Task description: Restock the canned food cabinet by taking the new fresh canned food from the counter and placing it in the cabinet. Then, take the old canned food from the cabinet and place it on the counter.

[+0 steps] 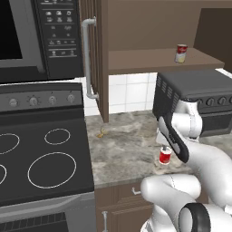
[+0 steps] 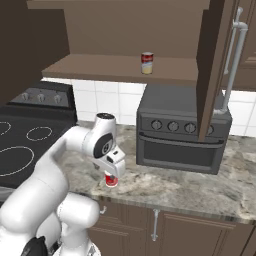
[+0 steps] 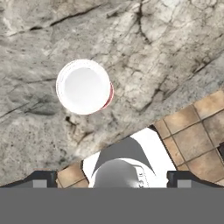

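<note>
The new fresh canned food (image 1: 165, 156) (image 2: 111, 181), a plain red can with a pale top, stands upright on the marbled counter (image 1: 122, 145) (image 2: 190, 190) close to its front edge. My gripper (image 1: 166, 146) (image 2: 113, 173) hangs just above it, pointing down. In the hand view the can's white top (image 3: 83, 86) lies up and left of the line between my gripper's (image 3: 113, 179) wide-apart tips, with nothing between them, so it is open. The old canned food (image 1: 181, 53) (image 2: 146, 63), red over cream, stands on the shelf of the open cabinet (image 1: 145, 61) (image 2: 100, 67).
A dark toaster oven (image 1: 195, 99) (image 2: 182, 135) sits on the counter under the shelf. The cabinet doors (image 1: 99, 59) (image 2: 212, 65) stand open, each with a long grey handle. A black stovetop (image 1: 41, 154) lies left, a microwave (image 1: 41, 36) above it. Floor tiles (image 3: 201, 131) show past the counter edge.
</note>
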